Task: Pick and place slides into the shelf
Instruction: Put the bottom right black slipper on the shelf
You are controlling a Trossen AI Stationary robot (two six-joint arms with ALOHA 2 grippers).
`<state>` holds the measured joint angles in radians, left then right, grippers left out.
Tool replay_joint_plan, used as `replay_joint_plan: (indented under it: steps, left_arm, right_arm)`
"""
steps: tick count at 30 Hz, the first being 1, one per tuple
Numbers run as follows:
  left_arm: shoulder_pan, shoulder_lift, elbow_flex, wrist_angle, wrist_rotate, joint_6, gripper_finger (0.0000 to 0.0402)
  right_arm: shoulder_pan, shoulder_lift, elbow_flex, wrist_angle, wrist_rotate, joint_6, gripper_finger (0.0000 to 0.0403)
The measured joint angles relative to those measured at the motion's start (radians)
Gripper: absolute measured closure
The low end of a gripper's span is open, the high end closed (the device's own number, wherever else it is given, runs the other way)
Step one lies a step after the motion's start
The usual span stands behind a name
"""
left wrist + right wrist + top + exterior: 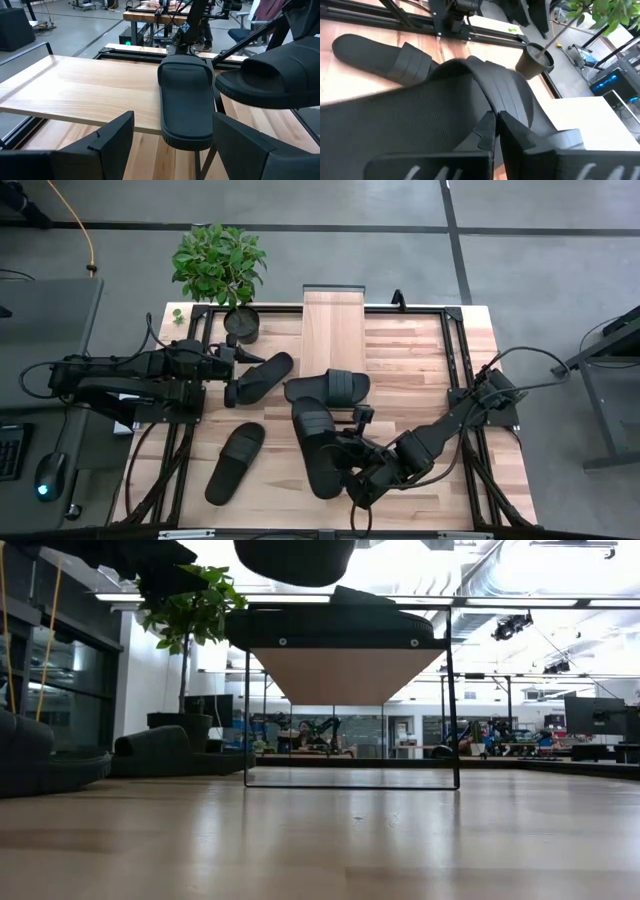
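The shelf point(333, 325) is a raised light-wood plank on a dark frame at the table's far middle. One black slide point(328, 388) lies crosswise on its near end point(185, 100). My right gripper point(352, 444) is shut on a second slide point(318, 445), which is raised just near of the shelf and shows high in the low view point(295, 560). A third slide point(260, 378) lies on the table left of the shelf. A fourth point(235, 462) lies near the table's near left. My left gripper point(173, 115) is open at shelf height, left of the shelf, facing the slide on it. My right gripper pinches the raised slide between its two fingers point(487, 131) at the edge of the ribbed strap point(495, 107). It comes slanting from the table's near right, at the slide's right side. The slide is lifted clear of the table, its sole roughly level.
A potted plant point(220, 265) stands at the table's far left, its dark pot point(242, 325) just left of the shelf. Dark frame rails point(455, 350) and cables run along the table's sides. Bare wood point(410, 370) lies right of the shelf.
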<state>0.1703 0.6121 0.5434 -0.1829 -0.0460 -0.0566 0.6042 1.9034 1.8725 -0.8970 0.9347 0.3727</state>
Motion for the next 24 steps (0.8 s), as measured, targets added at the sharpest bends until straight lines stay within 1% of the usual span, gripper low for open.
replay_joint_plan:
  steps: [5,15,21,24]
  left_arm:
    - [0.0,0.0,0.0,0.0,0.0,-0.001,0.0151]
    - [0.0,0.0,0.0,0.002,0.0,0.001,0.0151]
    - [0.0,0.0,0.0,0.002,0.0,0.129,0.0151]
    - [0.0,0.0,0.0,0.002,0.0,0.139,0.0151]
  right_arm:
    - [-0.025,0.0,0.014,0.01,0.006,-0.029,0.0403]
    - [-0.093,0.0,0.117,-0.013,0.038,-0.086,0.0403]
    - [-0.155,0.0,0.162,-0.068,0.062,-0.064,0.0403]
    - [-0.191,0.0,0.185,-0.106,0.064,-0.037,0.0403]
